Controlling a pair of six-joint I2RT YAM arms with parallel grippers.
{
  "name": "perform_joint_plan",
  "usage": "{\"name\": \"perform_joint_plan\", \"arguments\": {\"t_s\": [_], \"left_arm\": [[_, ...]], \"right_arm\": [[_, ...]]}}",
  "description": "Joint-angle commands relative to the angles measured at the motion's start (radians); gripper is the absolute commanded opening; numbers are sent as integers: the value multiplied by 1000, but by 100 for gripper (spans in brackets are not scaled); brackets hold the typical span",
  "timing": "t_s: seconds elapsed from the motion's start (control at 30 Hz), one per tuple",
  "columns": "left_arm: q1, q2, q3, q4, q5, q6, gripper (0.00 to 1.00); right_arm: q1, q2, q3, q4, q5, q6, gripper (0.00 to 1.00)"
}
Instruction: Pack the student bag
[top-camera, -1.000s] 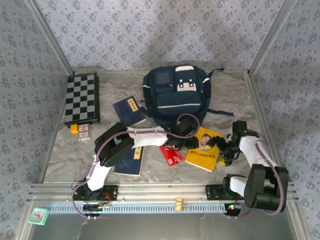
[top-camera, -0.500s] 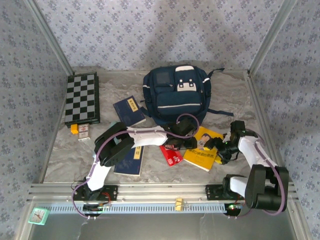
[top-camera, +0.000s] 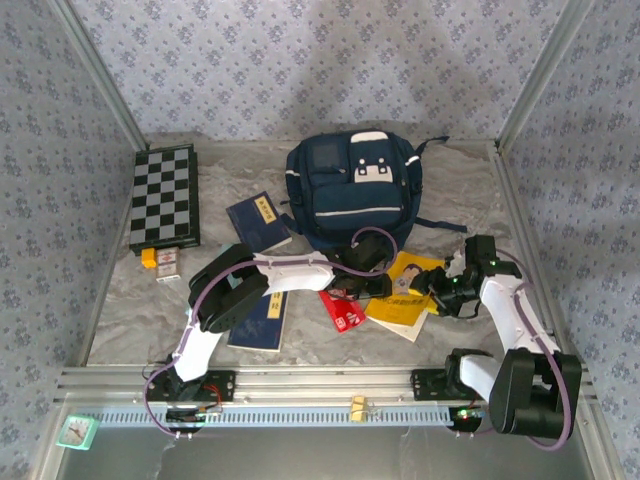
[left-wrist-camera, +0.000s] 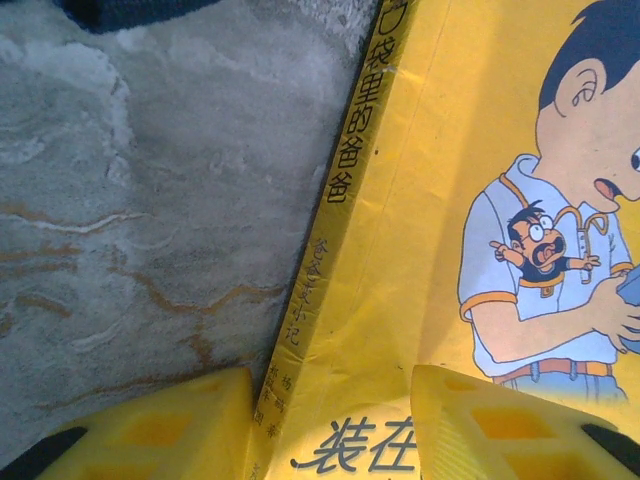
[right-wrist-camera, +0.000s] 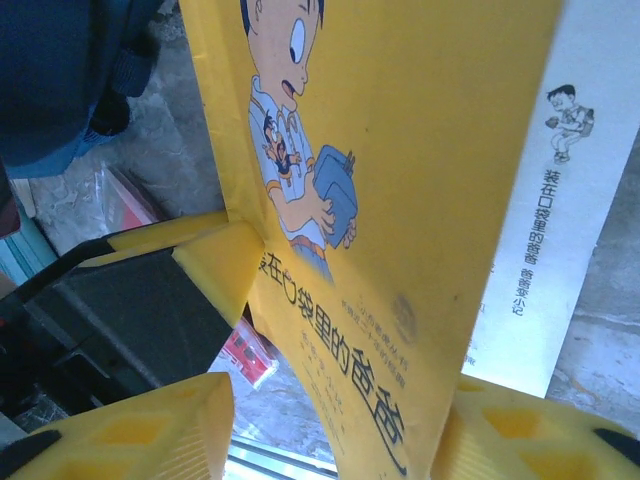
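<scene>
Student bag (top-camera: 350, 195) lies back-centre on surface (top-camera: 470, 180). Left gripper (left-wrist-camera: 330, 400) jaws apart astride yellow comic book (left-wrist-camera: 430, 250) spine. Right gripper (right-wrist-camera: 335, 400) flanks raised cover; clamped or not, cannot tell.

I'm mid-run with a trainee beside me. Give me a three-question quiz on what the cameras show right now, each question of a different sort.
1. True or false: the student bag lies farther back on the table than the yellow book.
2. Fill in: going by the robot's own sides, the checkerboard lies at the table's ___ side.
3. Pick one: the thing seen between the fingers of both the left gripper and the right gripper is
A the checkerboard
B the yellow book
C the student bag

Key: 1 true; 2 left; 3 B.
</scene>
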Motion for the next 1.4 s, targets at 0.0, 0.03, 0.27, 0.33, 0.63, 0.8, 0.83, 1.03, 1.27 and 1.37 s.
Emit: {"name": "perform_joint_plan", "arguments": {"t_s": [0.0,0.03,0.27,0.33,0.63,0.8,0.83,1.03,1.27,1.37], "left_arm": [[2,-10,-7,-23,5,13,45],[2,-10,-6,-22,4,13,45],[3,-13,-2,-21,4,18,45],[3,-16,3,-26,4,22,45],[43,-94,-6,-12,26,42,52],[90,-226,-114,56,77,51,62],[101,-254,-140,68,96,53,63],[195,-415,-313,220,246,13,73],[298,-526,-394,341,348,-12,87],[311,-532,-390,388,380,-12,89]], "right_arm": [[7,-7,14,11,-39,-12,49],[7,-5,11,13,-41,-12,47],[-9,-8,6,10,-42,-19,24],[-14,-6,8,15,-54,-18,17],[-43,-43,59,47,-129,-7,0],[-47,-65,132,47,-191,-29,0],[-47,-71,150,51,-211,-29,0],[-42,-106,248,110,-298,5,0],[16,-77,325,250,-380,19,0],[51,-55,344,339,-408,36,0]]}}
